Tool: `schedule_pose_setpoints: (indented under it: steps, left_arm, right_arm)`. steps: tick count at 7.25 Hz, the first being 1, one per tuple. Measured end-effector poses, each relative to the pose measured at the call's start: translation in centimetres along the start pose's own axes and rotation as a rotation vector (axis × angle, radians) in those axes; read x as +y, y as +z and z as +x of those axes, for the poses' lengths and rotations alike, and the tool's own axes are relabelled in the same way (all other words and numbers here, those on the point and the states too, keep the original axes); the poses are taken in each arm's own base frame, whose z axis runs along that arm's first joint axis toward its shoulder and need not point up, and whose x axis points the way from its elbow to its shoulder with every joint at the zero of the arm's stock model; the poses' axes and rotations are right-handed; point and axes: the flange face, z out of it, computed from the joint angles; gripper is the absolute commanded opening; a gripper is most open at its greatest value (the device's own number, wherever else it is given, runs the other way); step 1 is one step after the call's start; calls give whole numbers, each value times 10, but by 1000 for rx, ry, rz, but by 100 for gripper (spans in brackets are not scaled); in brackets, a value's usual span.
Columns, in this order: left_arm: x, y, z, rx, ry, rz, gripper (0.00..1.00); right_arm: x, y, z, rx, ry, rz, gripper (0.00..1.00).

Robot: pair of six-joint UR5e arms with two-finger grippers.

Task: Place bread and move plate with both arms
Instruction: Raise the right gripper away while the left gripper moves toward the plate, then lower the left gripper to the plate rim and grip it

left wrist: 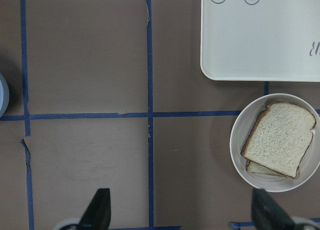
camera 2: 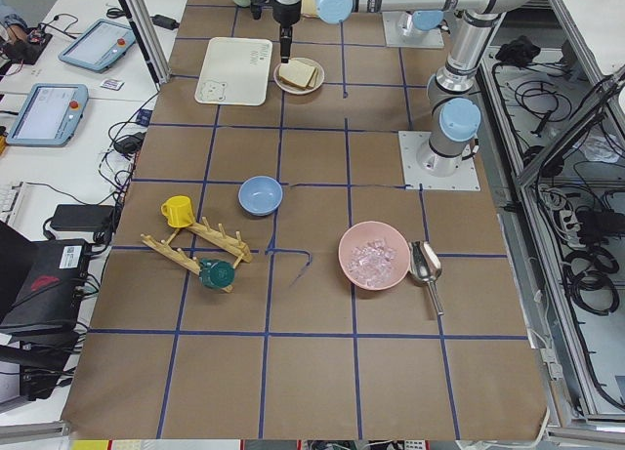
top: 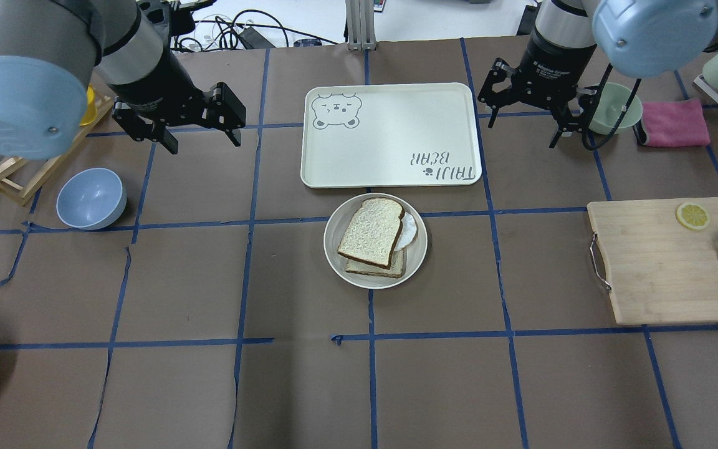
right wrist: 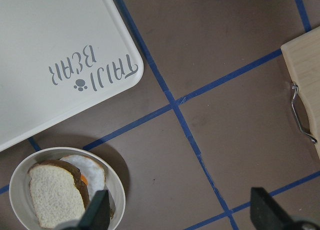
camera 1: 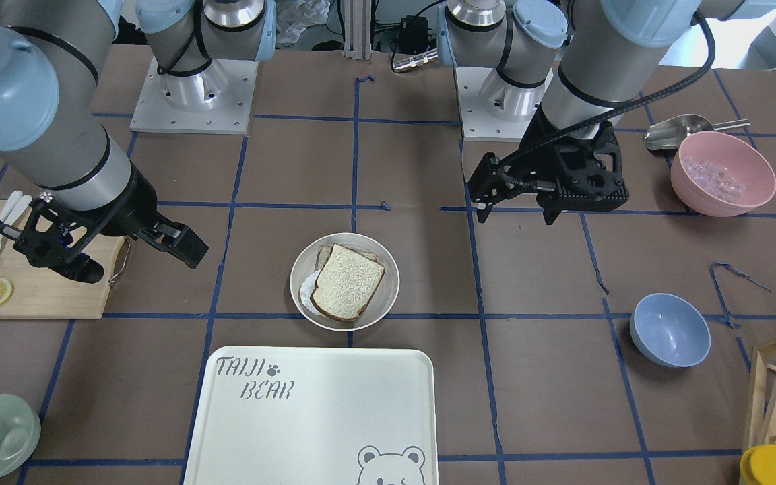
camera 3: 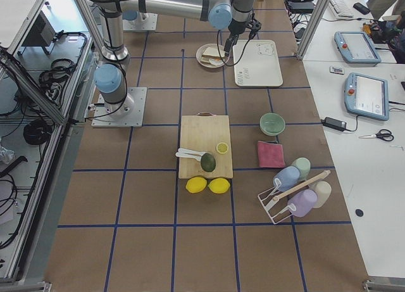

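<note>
The left tool point(top: 203, 140) and right tool point(top: 536, 128) both hang released, jaws spread, over bare tabletop point(top: 178, 280). Between them, nearer the robot, the plate point(top: 334, 252) holds the bread point(top: 371, 232). Its long axis runs diagonally, domed end toward the right tool's side. The tray point(top: 390, 134) lies just beside the plate's far rim.

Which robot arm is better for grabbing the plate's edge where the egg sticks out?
Probably the right. The egg peeks out from under the bread on the plate's side facing the right pincer, which hangs open there. The left pincer is on the opposite side.
</note>
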Motion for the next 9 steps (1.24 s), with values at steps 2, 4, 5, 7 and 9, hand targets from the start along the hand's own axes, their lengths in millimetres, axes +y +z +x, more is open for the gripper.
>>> schedule_pose_setpoints:
  steps: [2,4,5,7,9]
  left_arm:
    - [0,49,40,16,8,16,100]
    - [9,107,60,33,14,-8,100]
    - [10,137,62,46,12,-9,100]
    - [8,185,63,51,-28,-24,99]
    - [8,220,72,44,-52,-49,94]
  right_arm:
    - [14,-20,9,-9,-193,26,100]
    - [28,-36,17,-3,-366,34,100]
    - [36,-39,20,4,-387,14,100]
    - [43,-43,23,7,-399,-2,100]
    - [46,-45,23,2,-399,-1,100]
